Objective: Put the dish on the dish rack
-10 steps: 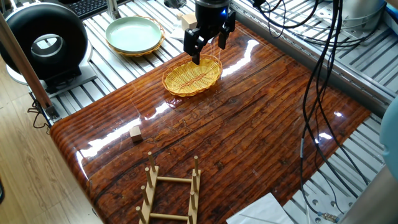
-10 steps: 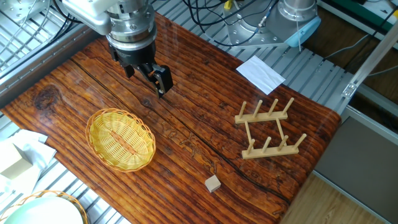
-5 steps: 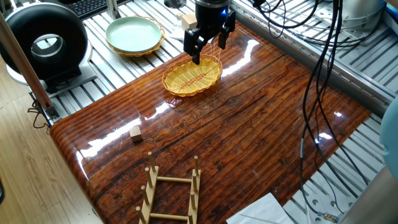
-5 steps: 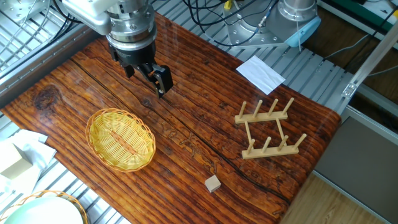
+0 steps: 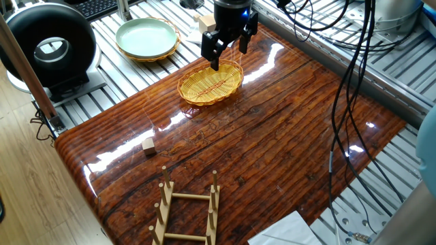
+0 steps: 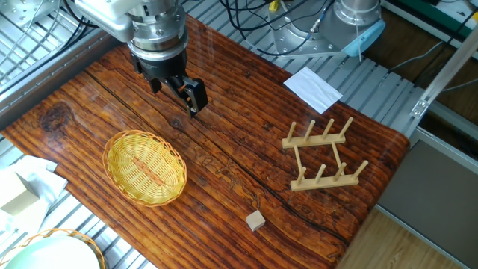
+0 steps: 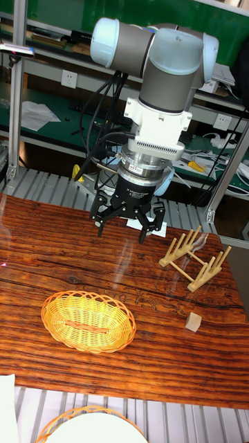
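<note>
The dish (image 5: 210, 83) (image 6: 145, 166) (image 7: 88, 321) is a shallow oval yellow wicker basket lying flat on the dark wooden table. My gripper (image 5: 229, 49) (image 6: 176, 90) (image 7: 126, 225) hangs open above the table just beyond the dish's rim, holding nothing and not touching it. The dish rack (image 5: 186, 215) (image 6: 323, 154) (image 7: 195, 259), light wood with upright pegs, stands at the opposite end of the table, well away from both.
A small wooden cube (image 5: 148, 145) (image 6: 256, 220) (image 7: 194, 320) sits between dish and rack. A pale green plate (image 5: 146, 37) in a wicker holder rests off the table on the metal slats. A white paper (image 6: 313, 89) lies near the rack. Cables (image 5: 351, 82) hang along one side.
</note>
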Controlling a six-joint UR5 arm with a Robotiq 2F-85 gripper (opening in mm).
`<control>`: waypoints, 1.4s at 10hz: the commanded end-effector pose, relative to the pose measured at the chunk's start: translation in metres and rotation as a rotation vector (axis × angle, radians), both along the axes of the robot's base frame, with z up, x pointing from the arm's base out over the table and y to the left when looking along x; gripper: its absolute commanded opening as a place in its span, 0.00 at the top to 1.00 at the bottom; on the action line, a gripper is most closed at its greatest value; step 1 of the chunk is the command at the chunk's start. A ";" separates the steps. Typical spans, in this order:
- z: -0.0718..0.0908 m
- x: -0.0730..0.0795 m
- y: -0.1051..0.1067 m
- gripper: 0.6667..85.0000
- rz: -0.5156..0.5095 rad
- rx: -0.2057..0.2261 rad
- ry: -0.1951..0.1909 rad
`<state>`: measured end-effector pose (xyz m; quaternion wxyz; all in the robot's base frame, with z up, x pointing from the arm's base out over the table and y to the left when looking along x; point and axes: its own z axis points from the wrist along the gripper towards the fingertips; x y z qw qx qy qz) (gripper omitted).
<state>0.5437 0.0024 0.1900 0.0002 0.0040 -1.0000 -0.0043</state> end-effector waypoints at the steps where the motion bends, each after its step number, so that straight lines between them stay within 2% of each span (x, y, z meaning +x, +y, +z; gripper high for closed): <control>1: 0.011 0.073 0.016 1.00 0.084 0.040 -0.288; 12: 0.009 0.071 0.015 1.00 0.115 0.039 -0.281; 13: 0.008 0.068 0.015 1.00 0.128 0.040 -0.269; 14: 0.005 0.062 0.010 1.00 0.159 0.020 -0.240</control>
